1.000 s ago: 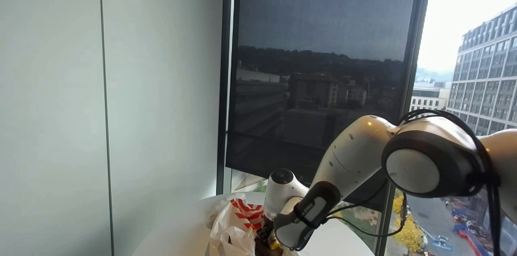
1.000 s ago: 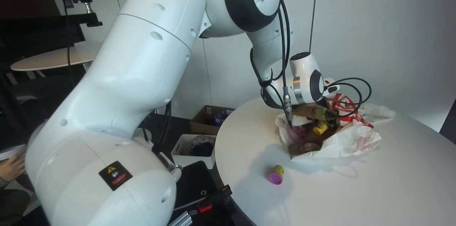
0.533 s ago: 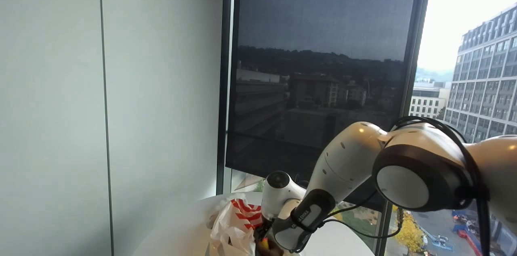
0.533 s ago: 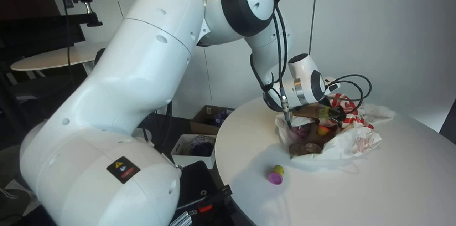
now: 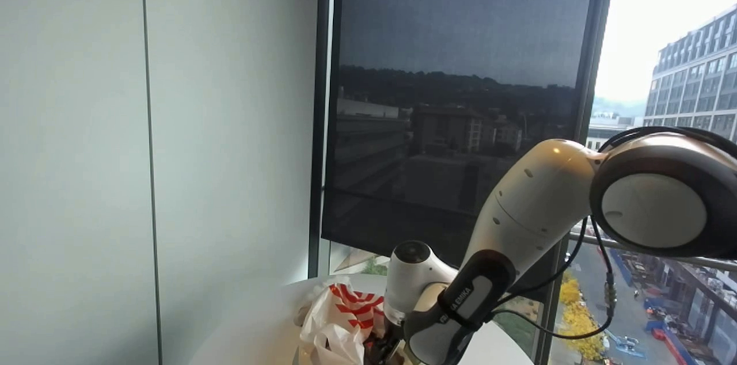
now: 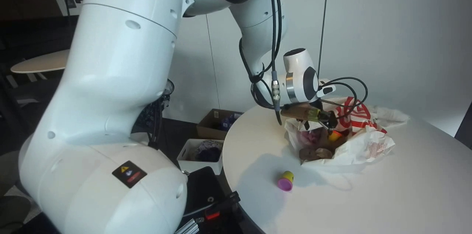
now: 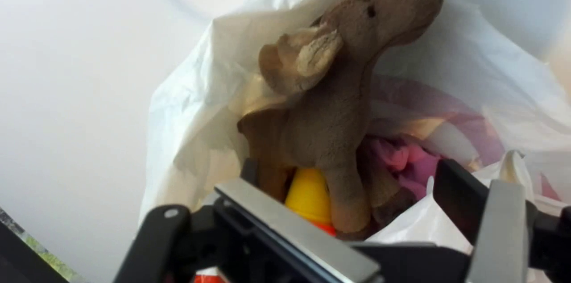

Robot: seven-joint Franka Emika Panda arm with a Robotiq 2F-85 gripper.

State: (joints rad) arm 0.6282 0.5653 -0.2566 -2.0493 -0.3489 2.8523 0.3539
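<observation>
My gripper (image 7: 352,180) is open and empty, its fingers wide apart over the mouth of a white plastic bag (image 7: 178,95) with red markings. In both exterior views the gripper (image 6: 329,125) (image 5: 381,349) is above the bag (image 6: 363,149) (image 5: 334,339). A brown plush moose (image 7: 330,126) lies inside the bag, below the fingers. A yellow tub with an orange lid (image 7: 309,191) lies by its legs, partly hidden; it also shows in an exterior view (image 6: 335,136). A pink and purple soft thing (image 7: 415,164) lies beside the moose.
A yellow tub with a purple lid (image 6: 285,181) lies on its side on the round white table (image 6: 405,193), in front of the bag. A white bin (image 6: 201,156) and a cardboard box (image 6: 217,123) stand on the floor beyond the table edge. A window blind (image 5: 455,123) hangs behind the arm.
The yellow tub, at the gripper a second ago, is let go and lies in the bag. The gripper has since moved away from it, leftward in the exterior view that shows the tubs.
</observation>
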